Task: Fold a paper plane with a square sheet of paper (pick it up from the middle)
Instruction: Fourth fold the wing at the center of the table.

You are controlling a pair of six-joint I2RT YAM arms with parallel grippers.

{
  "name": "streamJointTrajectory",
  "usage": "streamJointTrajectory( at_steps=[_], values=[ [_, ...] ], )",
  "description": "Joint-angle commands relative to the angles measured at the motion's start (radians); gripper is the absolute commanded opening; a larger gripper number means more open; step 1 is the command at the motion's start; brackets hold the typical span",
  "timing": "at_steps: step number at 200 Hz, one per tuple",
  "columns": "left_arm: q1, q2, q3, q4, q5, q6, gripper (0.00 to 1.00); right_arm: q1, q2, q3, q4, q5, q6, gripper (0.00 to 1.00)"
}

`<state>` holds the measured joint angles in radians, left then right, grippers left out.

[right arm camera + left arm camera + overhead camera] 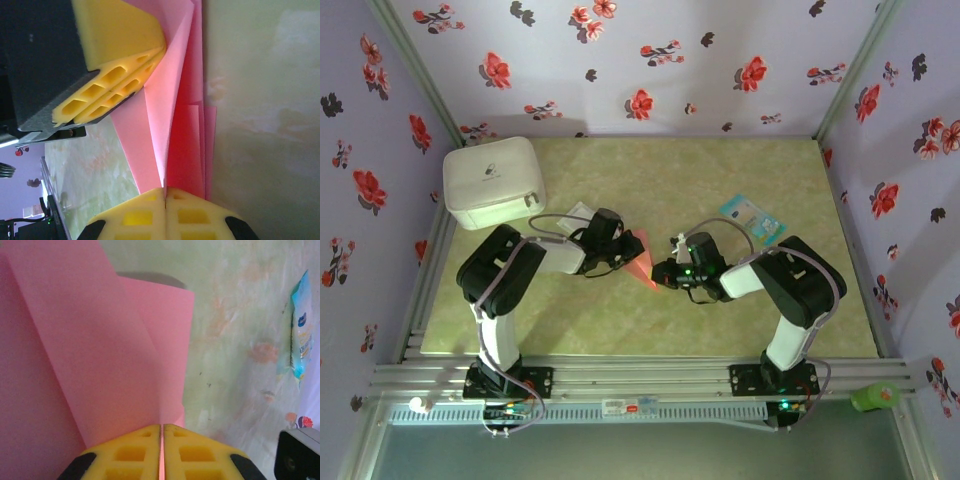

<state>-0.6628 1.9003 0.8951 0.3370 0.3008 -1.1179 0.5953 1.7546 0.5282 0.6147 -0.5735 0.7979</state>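
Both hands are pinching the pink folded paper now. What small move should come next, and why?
Probably press the salmon-pink folded paper sheet down against the green marbled table to flatten its crease. The left hand and the right hand are each shut on one end, and the layers gape apart between them.

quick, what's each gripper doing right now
left gripper: closed, pinching the folded pink paper
right gripper: closed, pinching the folded pink paper too

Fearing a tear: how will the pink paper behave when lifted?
Probably floppy: the pink paper bends loosely. Likely very light, being thin. It may tear if the left gripper and right gripper, both pinching it, pull apart.
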Motion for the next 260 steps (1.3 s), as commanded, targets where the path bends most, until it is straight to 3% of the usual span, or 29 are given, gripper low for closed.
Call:
streamJointTrajectory(
  at_steps=[1,69,153,260],
  values=[
    [0.008,0.033,0.023,-0.012,0.015,0.031,0.11,-0.017,0.023,-0.010,-0.084,0.034,0.003,0.03],
    [0.008,0.049,0.022,-0.044,0.017,0.048,0.11,-0.019,0.019,-0.011,-0.091,0.037,0.004,0.04],
    [0.008,0.050,0.026,-0.072,0.024,0.070,0.09,-0.020,-0.061,0.010,-0.240,-0.017,-0.007,0.15],
    [0.007,0.048,0.023,-0.070,0.025,0.068,0.09,-0.020,-0.061,0.001,-0.329,-0.070,-0.035,0.13]
  ],
)
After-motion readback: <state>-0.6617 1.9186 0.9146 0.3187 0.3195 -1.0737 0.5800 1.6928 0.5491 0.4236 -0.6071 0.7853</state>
